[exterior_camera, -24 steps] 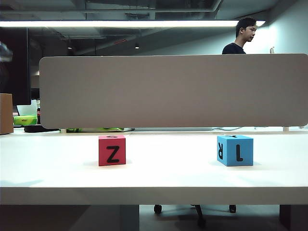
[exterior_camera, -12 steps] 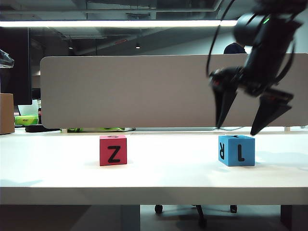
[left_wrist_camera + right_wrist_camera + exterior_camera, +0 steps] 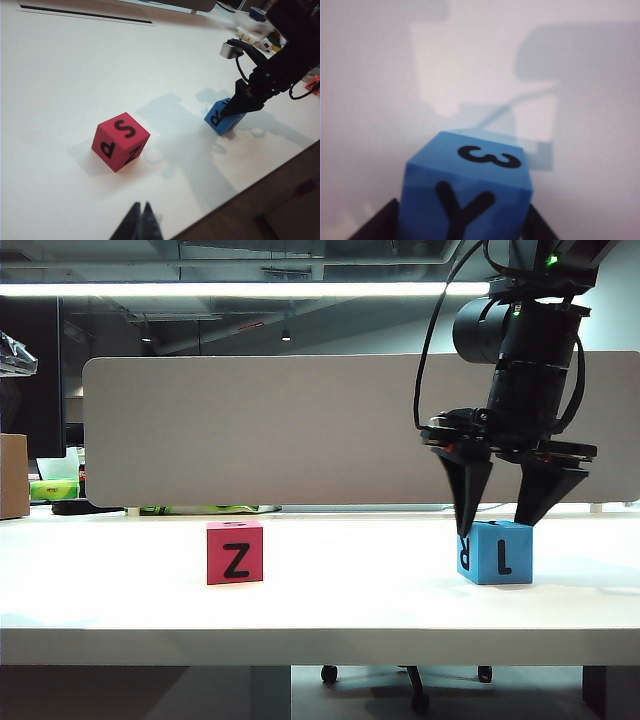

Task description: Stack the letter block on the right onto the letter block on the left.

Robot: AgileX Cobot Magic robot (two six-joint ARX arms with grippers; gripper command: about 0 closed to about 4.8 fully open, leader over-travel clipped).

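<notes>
The right hand [image 3: 497,523] hangs over the blue block [image 3: 495,552] at the worktop's [image 3: 350,610] right side, fingers spread either side of its top, already pressing on it from both sides. The red block [image 3: 235,551] waits well to the left, nothing between them. The left hand [image 3: 140,225] hovers back, fingertips together, out of the way.

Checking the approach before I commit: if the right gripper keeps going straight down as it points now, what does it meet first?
The blue block: the right gripper points down with a finger on either side of its top, jaws pressing on it, so probably the table beneath next.
</notes>
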